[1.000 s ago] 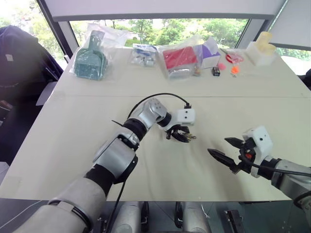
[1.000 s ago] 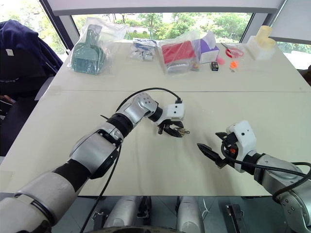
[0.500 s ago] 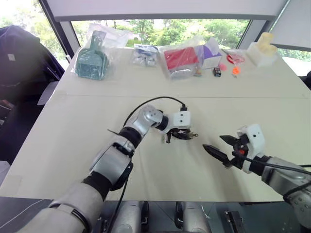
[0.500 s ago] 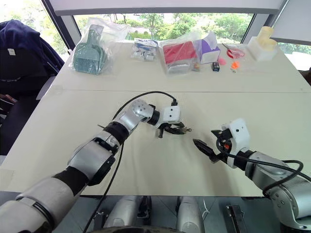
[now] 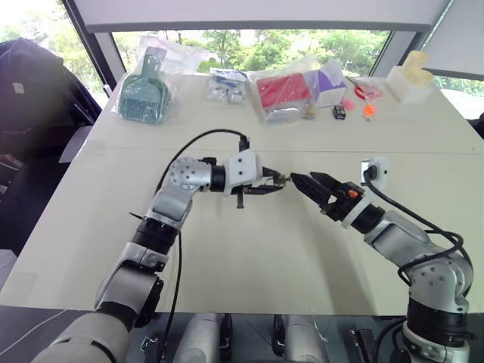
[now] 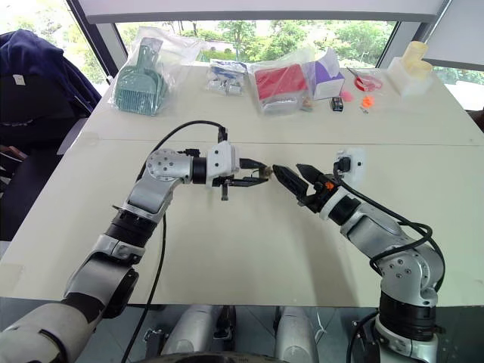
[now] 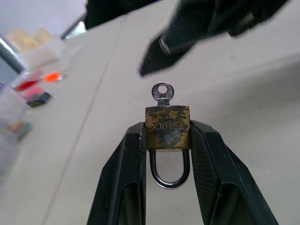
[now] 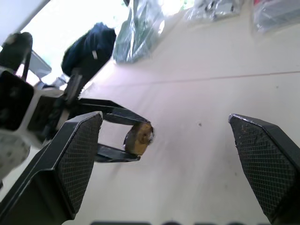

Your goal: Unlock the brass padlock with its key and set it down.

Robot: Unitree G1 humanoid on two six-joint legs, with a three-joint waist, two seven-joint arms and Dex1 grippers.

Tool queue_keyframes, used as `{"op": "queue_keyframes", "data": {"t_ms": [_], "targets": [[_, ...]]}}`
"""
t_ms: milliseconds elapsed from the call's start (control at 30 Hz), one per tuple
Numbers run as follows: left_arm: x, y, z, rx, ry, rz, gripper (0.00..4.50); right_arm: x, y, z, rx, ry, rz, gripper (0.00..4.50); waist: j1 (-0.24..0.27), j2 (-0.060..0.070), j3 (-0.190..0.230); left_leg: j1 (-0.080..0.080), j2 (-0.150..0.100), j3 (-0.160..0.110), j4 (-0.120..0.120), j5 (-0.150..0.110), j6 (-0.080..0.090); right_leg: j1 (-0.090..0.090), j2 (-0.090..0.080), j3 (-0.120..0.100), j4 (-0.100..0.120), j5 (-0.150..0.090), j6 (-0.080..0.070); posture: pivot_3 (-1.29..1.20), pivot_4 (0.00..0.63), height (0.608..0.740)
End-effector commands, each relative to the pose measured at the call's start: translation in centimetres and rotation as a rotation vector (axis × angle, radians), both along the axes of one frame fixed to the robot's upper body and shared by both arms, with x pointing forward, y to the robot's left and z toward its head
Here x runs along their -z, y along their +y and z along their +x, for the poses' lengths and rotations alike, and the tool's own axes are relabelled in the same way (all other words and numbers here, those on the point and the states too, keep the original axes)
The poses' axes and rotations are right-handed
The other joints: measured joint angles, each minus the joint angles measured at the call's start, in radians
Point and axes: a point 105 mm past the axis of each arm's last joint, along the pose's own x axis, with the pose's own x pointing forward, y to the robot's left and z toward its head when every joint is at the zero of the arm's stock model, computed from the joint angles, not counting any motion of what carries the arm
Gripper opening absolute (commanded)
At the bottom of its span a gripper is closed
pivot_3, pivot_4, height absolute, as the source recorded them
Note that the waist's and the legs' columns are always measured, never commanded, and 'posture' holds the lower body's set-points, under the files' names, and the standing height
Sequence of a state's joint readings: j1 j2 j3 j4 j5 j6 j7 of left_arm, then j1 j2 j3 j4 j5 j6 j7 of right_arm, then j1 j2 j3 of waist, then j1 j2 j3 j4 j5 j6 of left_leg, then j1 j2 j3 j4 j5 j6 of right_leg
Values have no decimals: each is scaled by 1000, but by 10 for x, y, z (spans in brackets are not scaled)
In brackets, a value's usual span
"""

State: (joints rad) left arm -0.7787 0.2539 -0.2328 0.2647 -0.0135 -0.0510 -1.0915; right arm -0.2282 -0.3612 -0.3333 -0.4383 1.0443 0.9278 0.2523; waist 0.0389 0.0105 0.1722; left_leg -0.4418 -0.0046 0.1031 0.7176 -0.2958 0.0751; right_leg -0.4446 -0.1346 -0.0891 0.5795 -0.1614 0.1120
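Holding: the left pincer (image 5: 266, 187) is pinching the brass padlock (image 7: 167, 127) by its two narrow sides, body gripped, shackle tucked back between the fingers, clear above the counter (image 5: 249, 265).
Key: the key (image 7: 162, 92) sits in the padlock's keyway, its ringed silvery head sticking out of the end that faces away from the left pincer.
Where the padlock is: in the air over the middle of the counter, level with both arms and pointed toward the right pincer (image 5: 306, 181).
Right pincer: spread wide, holding nothing, tips just beside the key head and aimed at it; from its own wrist the padlock shows between its two fingers (image 8: 79, 154).
Step in hand: judged to be bringing the free pincer onto the key head so it can be turned.
Doing it well: centre the key head between the spread fingers before pressing them together; grip the flat of the head, not its edge, so it does not slip.
Turning: roll about the key's own line while the left pincer keeps the padlock steady; a sideways push could bend the thin key or twist the padlock out of its grip.
Risk: the padlock is tiny and held only by its narrow sides, so a nudge from the fingertip may knock it loose.
Beyond the padlock: bagged goods (image 5: 281, 94) and small boxes line the far edge of the counter, well apart from the work.
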Motion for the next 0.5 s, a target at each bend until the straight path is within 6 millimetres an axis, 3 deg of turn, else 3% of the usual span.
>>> {"op": "queue_keyframes", "data": {"t_ms": [33, 200, 367, 467, 500], "targets": [[-20, -1, -1, -12, -51, -49, 736, -12, 2, 0, -13, -41, 45, 4500, -4, 0, 0, 0, 0, 0, 0, 0, 0, 0, 0, 0, 0, 1, 1, 0, 150, 735], [-20, -2, -3, -3, -57, -39, 736, -13, 3, 1, -22, -43, 75, 4500, -5, 0, 0, 1, 1, 0, -1, 0, -1, 0, 1, 0, 1, 1, 3, 0, 150, 735], [-21, -4, -4, 18, -65, -32, 736, -14, 9, 2, -37, -41, 99, 2122, -4, 0, 0, 1, 1, 0, -1, 0, -1, 0, 1, 0, 1, 1, 3, 0, 150, 735], [-22, -5, -5, 30, -78, -28, 736, -14, 13, 2, -46, -38, 114, 419, -4, 0, 0, 1, 0, 0, -1, 1, -1, 0, 1, 0, 1, 1, 3, 0, 150, 735], [-23, -5, -6, 32, -85, -27, 736, -13, 14, 2, -51, -35, 119, 69, -5, 0, 0, 1, 1, 0, -1, 1, -1, 0, 1, 0, 1, 1, 3, 0, 150, 735]]}}
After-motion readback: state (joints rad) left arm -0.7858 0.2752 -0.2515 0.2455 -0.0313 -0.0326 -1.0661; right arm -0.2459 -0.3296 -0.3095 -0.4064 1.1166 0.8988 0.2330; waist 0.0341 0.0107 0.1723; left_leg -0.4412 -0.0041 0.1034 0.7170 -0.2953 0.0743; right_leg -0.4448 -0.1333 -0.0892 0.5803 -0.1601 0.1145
